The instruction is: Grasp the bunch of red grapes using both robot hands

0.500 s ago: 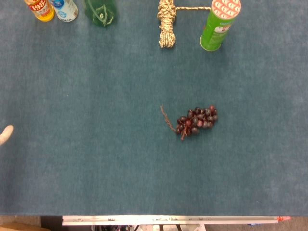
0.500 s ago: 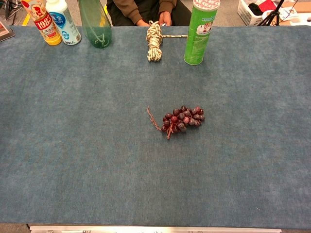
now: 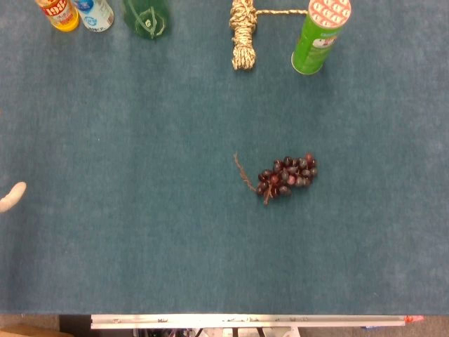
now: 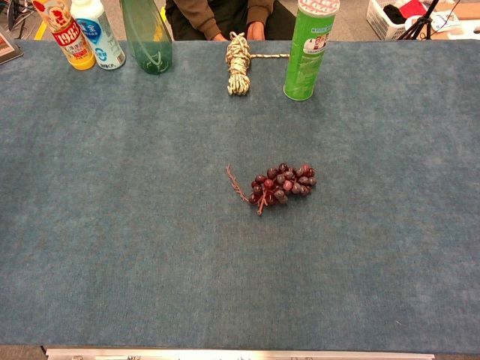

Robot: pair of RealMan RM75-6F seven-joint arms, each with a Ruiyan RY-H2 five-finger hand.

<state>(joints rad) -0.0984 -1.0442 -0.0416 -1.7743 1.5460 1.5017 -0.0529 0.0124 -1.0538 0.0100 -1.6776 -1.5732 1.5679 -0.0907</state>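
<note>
Red grapes [image 3: 287,175] lie mid-counter with bare blue cloth all round. We see one pale tip of our left hand [image 3: 12,196] at the 9 o'clock edge, well apart; its fingers' spread we cannot tell. Bottles, rope [image 3: 243,33] and a green can [image 3: 319,36] line 12 o'clock.

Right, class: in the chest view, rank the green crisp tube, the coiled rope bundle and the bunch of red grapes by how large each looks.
1. Green crisp tube, clearly largest.
2. Bunch of red grapes and coiled rope bundle: they look about alike, and the grapes lie nearer the camera, so I would not rank them.
</note>
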